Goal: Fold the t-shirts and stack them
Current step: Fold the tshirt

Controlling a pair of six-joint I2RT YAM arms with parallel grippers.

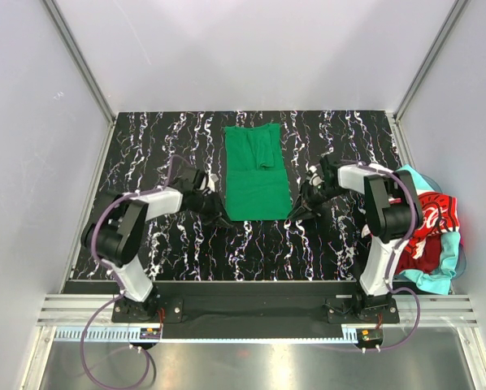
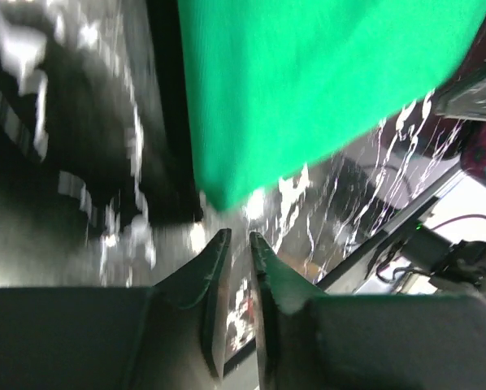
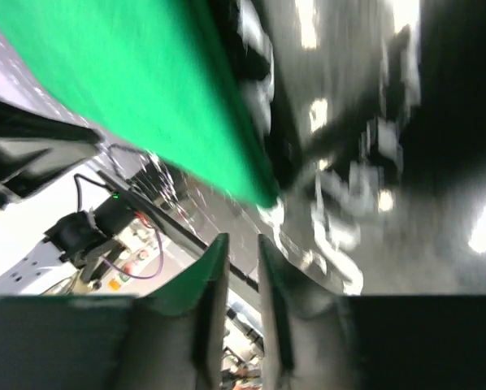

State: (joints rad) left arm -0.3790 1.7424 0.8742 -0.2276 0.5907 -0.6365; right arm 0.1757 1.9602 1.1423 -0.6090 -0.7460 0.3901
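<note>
Green t-shirt (image 1: pixel 258 175) is laid flat and folded mid-table (image 1: pixel 162 138), with a smaller fold seen at its 12 o'clock end. Left gripper (image 2: pixel 240 236) is placed just beside its 7 o'clock corner, right gripper (image 3: pixel 241 238) beside its 5 o'clock corner. Both are seen slightly parted, nothing gripped. Red t-shirt (image 1: pixel 426 223) and turquoise t-shirt (image 1: pixel 442 260) are heaped past the table's 3 o'clock edge.

The plain green cloth t-shirt (image 1: pixel 258 175), folded into a long rectangle, lay on the black marbled tabletop (image 1: pixel 162 138), centred and toward the far edge. The left gripper (image 1: pixel 217 201) sat just beside its near left corner and the right gripper (image 1: pixel 302 205) beside its near right. Beyond the table's right edge lay a crumpled red t-shirt (image 1: pixel 428 221), apparently on top of a turquoise t-shirt (image 1: pixel 448 253).
</note>
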